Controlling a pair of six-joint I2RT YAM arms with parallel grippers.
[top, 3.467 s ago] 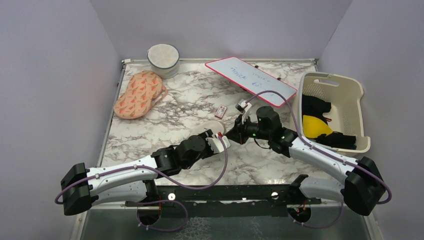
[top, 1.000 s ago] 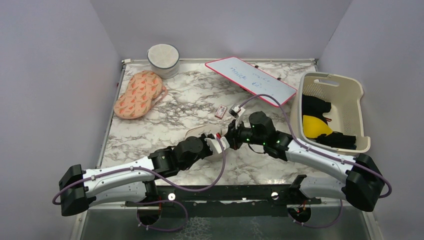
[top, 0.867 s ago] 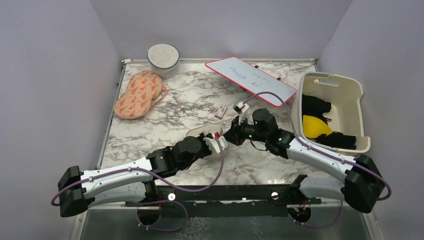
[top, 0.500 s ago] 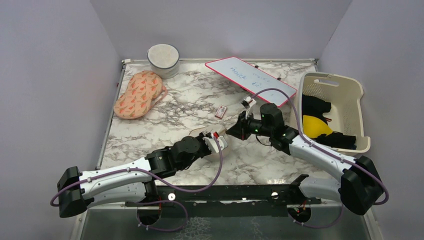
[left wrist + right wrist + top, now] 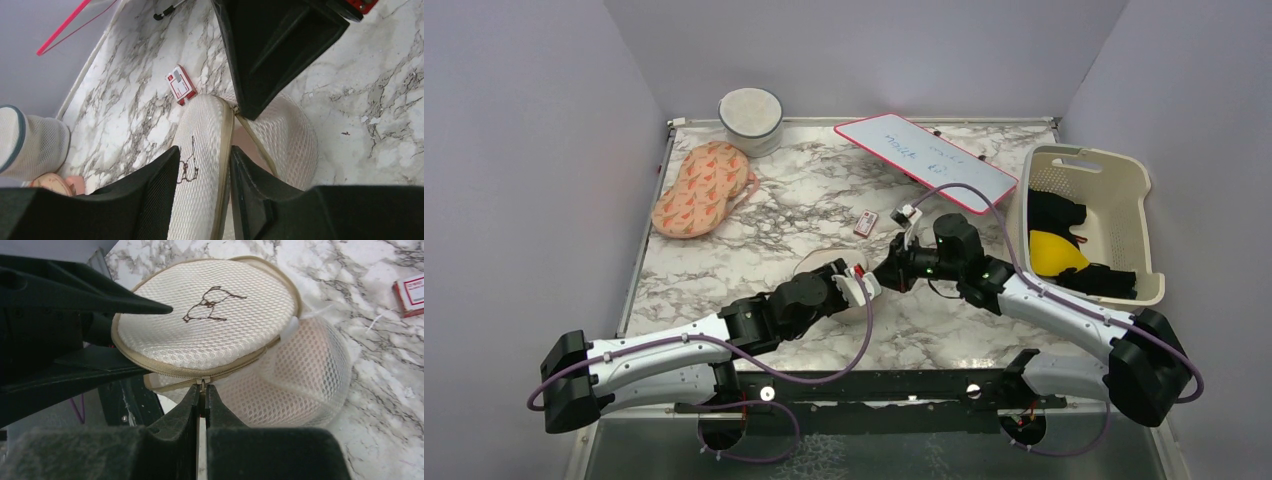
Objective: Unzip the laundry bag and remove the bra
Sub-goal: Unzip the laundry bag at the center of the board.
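Mid-table, between both arms: laundry bag (image 5: 817, 266) on the marble table (image 5: 774, 205), partly unzipped. Left gripper (image 5: 204, 152) is partly open around the bag's raised upper rim. Right gripper (image 5: 202, 392) is pinched tight on the zipper pull (image 5: 202, 384) at the seam. Pink bra (image 5: 246, 145) shows inside the gap.

Laundry bag (image 5: 822, 265): round cream mesh pouch, tan zip rim, dark squiggle on top face. Centre of top view. Zip partly open, top panel tilted up. Bra (image 5: 246, 145): pale pink, inside, glimpsed through gap.
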